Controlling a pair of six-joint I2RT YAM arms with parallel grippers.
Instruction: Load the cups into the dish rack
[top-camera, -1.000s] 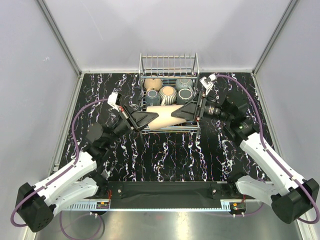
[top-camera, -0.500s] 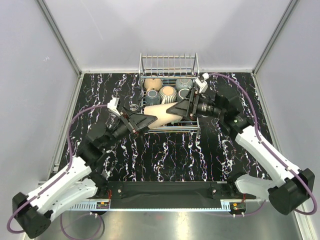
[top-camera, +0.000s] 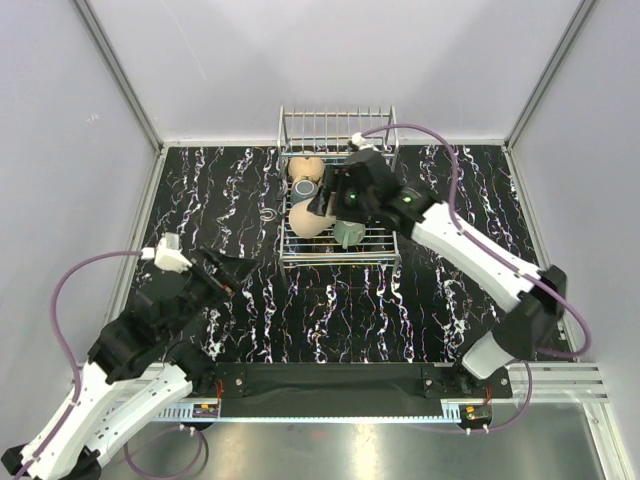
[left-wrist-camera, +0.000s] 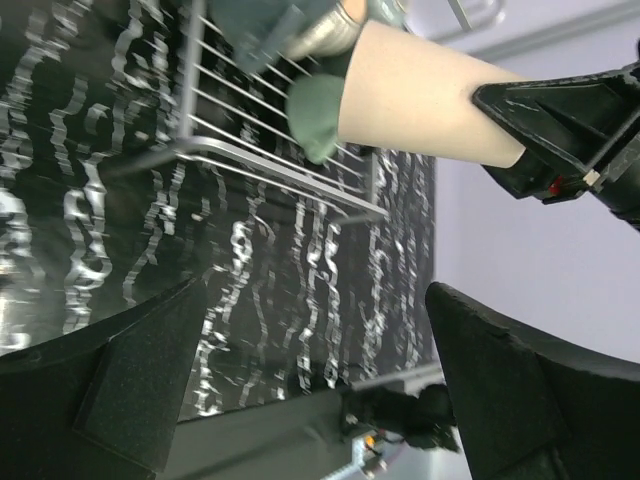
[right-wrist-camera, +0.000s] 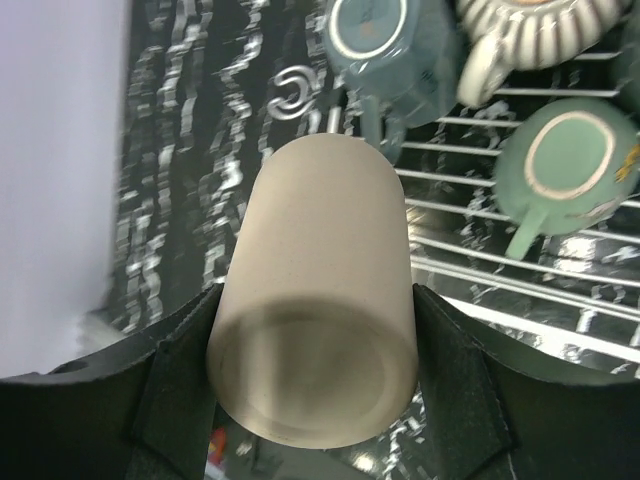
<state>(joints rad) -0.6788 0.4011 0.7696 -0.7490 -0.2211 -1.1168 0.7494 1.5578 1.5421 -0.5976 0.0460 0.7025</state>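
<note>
Right gripper (right-wrist-camera: 312, 335): pinches a beige cup (right-wrist-camera: 320, 240) by its sides, over the front left part of the dish rack (top-camera: 338, 128); contact with the wire not clear. Left gripper (left-wrist-camera: 315, 300): spread wide, holds nothing, hangs well apart from the rack above the black marbled table (top-camera: 200, 200). Close around the held cup, crowding the grid: teal cup (right-wrist-camera: 570, 165) base up with handle, grey-green cup (right-wrist-camera: 385, 45), ribbed whitish cup (right-wrist-camera: 540, 30), tan cup (top-camera: 307, 167) at back left. Small metal ring (top-camera: 268, 214) on the table just left of the rack. Counted: two grippers, one rack, six cups in sight, one ring.
</note>
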